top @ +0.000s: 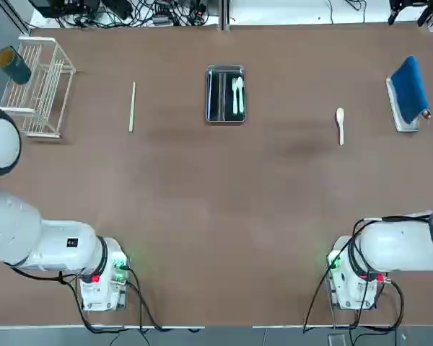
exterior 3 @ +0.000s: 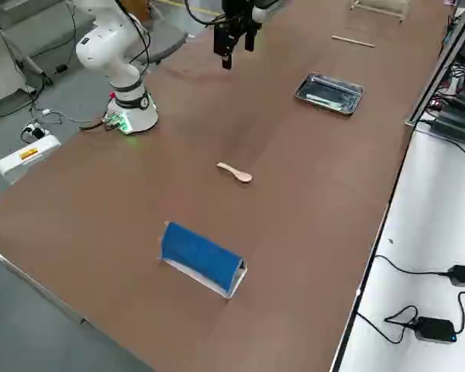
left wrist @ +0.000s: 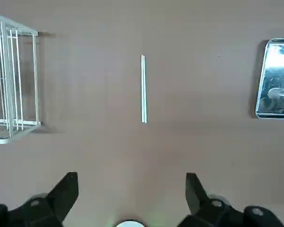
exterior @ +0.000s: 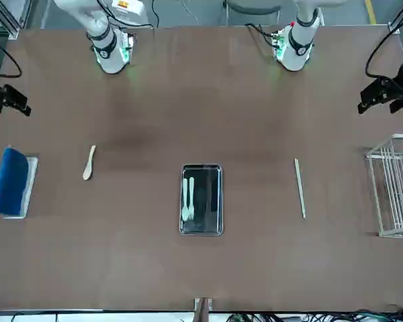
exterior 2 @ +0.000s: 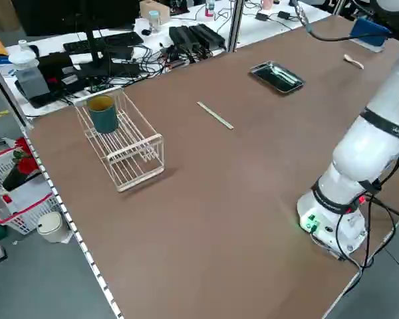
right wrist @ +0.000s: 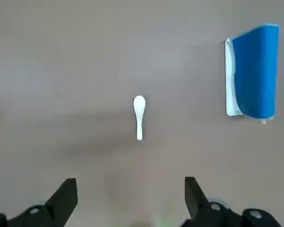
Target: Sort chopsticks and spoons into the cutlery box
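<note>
The chopsticks (top: 132, 107) lie together on the brown table left of the cutlery box (top: 215, 95), a shiny steel tray at the far middle. A cream spoon (top: 340, 124) lies to the tray's right. My left gripper (left wrist: 131, 182) hangs open high over the table, with the chopsticks (left wrist: 143, 89) ahead of it and the tray (left wrist: 274, 78) off to one side. My right gripper (right wrist: 130, 184) is open too, well above the spoon (right wrist: 139, 117). Neither holds anything.
Two white plastic utensils (top: 237, 94) lie in the tray. A white wire rack (top: 36, 86) with a teal cup (top: 14, 65) stands far left. A blue object on a white base (top: 408, 92) sits far right.
</note>
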